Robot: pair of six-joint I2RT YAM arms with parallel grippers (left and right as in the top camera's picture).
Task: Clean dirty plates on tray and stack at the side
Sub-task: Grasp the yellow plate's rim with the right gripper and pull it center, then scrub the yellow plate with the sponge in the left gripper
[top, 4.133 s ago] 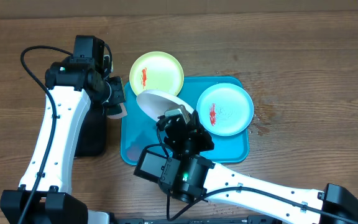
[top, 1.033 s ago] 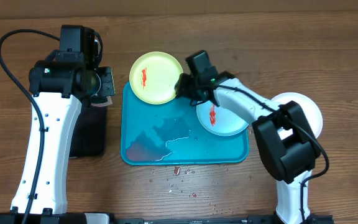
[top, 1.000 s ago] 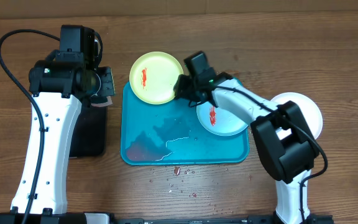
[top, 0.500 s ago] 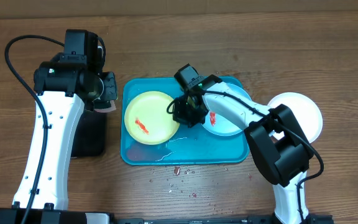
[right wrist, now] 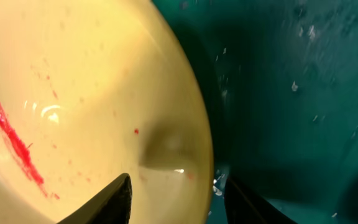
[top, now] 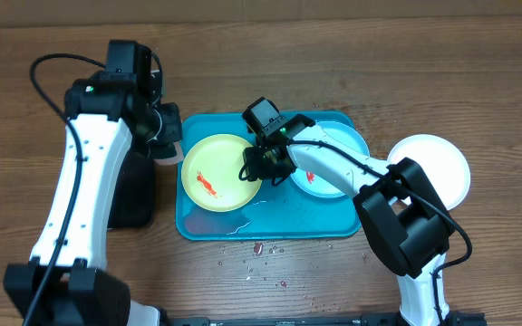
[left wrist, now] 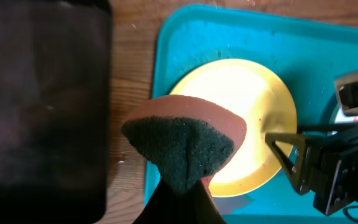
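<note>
The yellow-green plate (top: 216,172) with a red smear lies on the left half of the turquoise tray (top: 279,217). My right gripper (top: 255,167) is open, its fingers astride the plate's right rim; the right wrist view shows gripper (right wrist: 176,202), plate (right wrist: 92,81) and tray (right wrist: 291,93). The pale blue plate (top: 332,181) lies on the tray's right half, partly under the right arm. The white plate (top: 438,167) lies on the table at the right. My left gripper (left wrist: 182,186) is shut on a brown-and-green sponge (left wrist: 179,140), held above the plate's (left wrist: 241,81) left edge.
A black tray (top: 134,195) lies left of the turquoise tray, under the left arm. Water streaks and wet patches cover the turquoise tray's floor. Red crumbs (top: 261,249) are scattered on the wooden table in front of it.
The right gripper has dragged the yellow-green plate from the tray's back left corner down onto the tray. The left arm with the sponge has moved right, toward the plate.
</note>
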